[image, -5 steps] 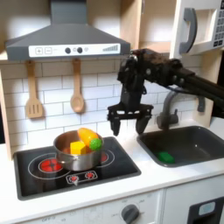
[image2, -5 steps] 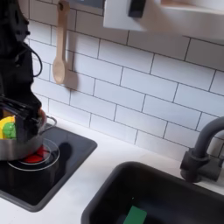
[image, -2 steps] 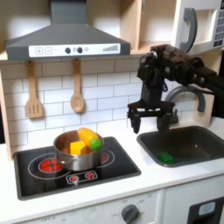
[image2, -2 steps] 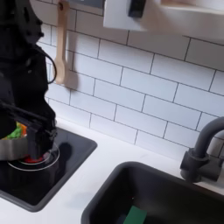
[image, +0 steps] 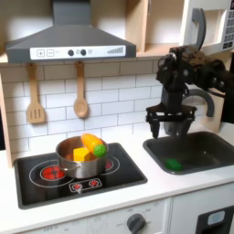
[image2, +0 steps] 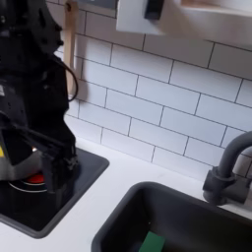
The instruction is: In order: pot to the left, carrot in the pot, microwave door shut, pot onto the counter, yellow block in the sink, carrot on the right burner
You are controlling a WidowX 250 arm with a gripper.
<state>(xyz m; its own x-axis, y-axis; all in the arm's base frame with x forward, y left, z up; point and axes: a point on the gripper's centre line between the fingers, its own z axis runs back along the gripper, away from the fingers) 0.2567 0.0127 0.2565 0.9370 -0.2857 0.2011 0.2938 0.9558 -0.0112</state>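
**Pincer hung empty over sink's near-left edge; microwave door up and to the right**

Largest first. The counter (image: 174,187), i.e. the pale table top, carried the black cooktop (image: 37,187) on the first exterior view's left and the sink (image: 212,146) on the first exterior view's right. The microwave door (image: 196,27) sat at the top right of the first exterior view, its grey bar handle running vertical; it looked swung out from its frame, though I couldn't be sure how far.

The arm reached in from the first exterior view's right. The pincer (image: 171,122) pointed down, fingers spread wide, nothing held. It hovered above the sink's left rim, well apart from the pot.

The pot (image: 77,160) stood on the cooktop's burner, down and to the first exterior view's left of the pincer. Inside it lay the carrot (image: 94,144) with its green tip toward the first exterior view's right, and the yellow block (image: 80,154) just beside it, touching or nearly so.

A flat green piece (image: 173,164) lay in the sink basin.

Judgement: with the carrot already in the pot, the door looked like the step in hand. The key relation: the door lay above and to the first exterior view's right of the pincer, and its long axis was upright, so the push would need to meet it side-on.

In the second exterior view the dark arm (image2: 39,98) blocked most of the pot.
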